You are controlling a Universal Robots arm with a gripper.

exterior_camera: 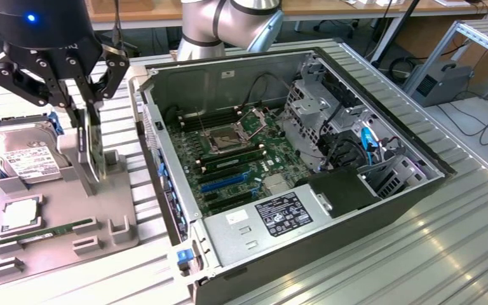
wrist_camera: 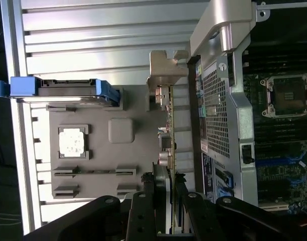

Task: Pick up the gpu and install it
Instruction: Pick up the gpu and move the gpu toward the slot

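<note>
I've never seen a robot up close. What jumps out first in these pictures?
The big open computer case fills the middle, its green circuit board laid bare. At the exterior view's left, the black gripper is clamped on a thin graphics card, upright over a grey tray. A silver hard drive sits on that tray too.

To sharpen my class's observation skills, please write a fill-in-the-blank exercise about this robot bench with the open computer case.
1. The gripper is closed on the ____, a thin card standing on edge over the grey tray.
2. The hard drive standing on that tray has a ____ label.
3. The slim memory stick on the tray is coloured ____.

Missing words: gpu; white; green.
</note>
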